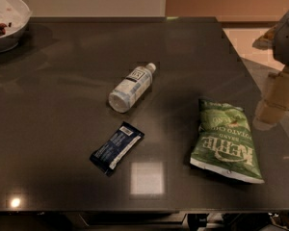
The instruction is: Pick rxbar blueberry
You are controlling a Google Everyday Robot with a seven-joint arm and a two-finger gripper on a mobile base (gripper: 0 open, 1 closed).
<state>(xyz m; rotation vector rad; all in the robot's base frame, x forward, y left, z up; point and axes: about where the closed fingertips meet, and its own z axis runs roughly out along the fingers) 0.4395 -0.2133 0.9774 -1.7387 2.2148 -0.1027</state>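
Note:
The rxbar blueberry [116,147], a small flat bar in a dark navy wrapper with a light strip, lies diagonally on the dark table [62,105], front of centre. My gripper [272,105] hangs at the right edge of the view, beyond the table's right side, well to the right of the bar and apart from it. It holds nothing that I can see.
A clear plastic water bottle [130,87] lies on its side just behind the bar. A green chip bag [225,141] lies flat between the bar and my gripper. A white bowl [5,20] stands at the far left corner.

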